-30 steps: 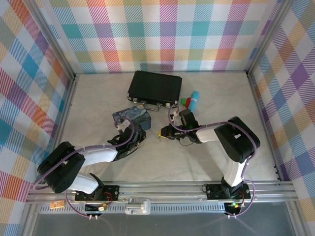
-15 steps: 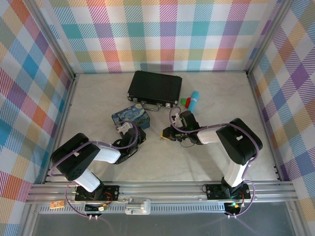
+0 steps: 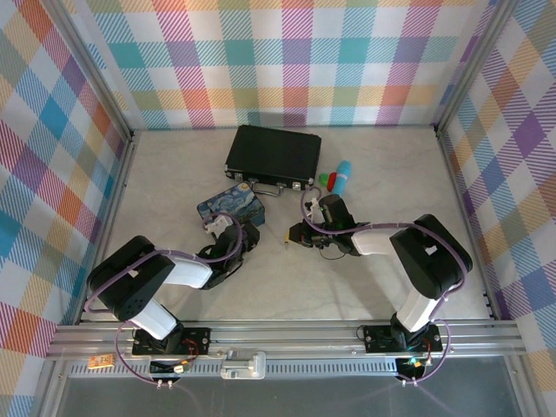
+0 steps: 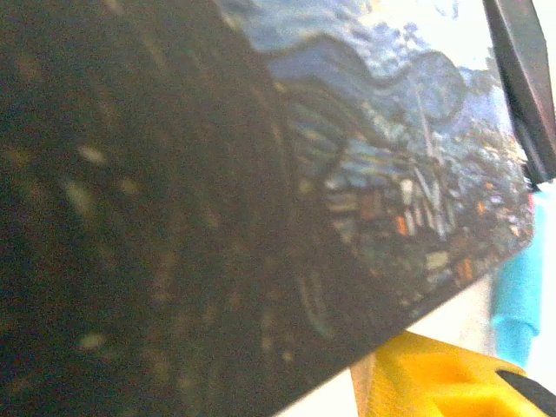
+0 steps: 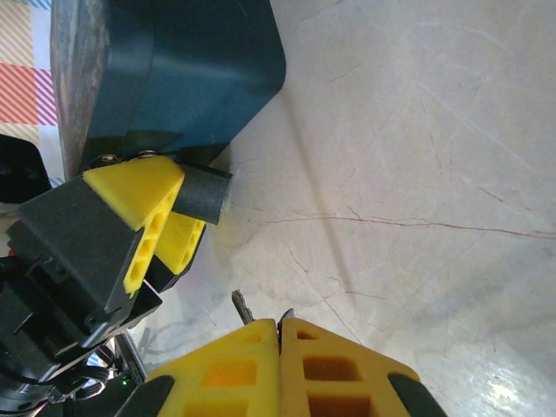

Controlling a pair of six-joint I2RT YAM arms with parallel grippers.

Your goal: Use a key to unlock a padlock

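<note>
Evidently the right fingers point(image 5: 234, 356) clench the key point(image 5: 241, 305), tip outward, aimed at the padlock point(image 5: 201, 193), which the left fingers point(image 5: 139, 195) grasp beside the tin point(image 5: 191, 61) to steady it for insertion.

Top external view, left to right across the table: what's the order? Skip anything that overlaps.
left arm's elbow → blue starry tin → right gripper → teal stick → right arm's elbow. The black case is left out because it spans both the tin and the gripper.
</note>
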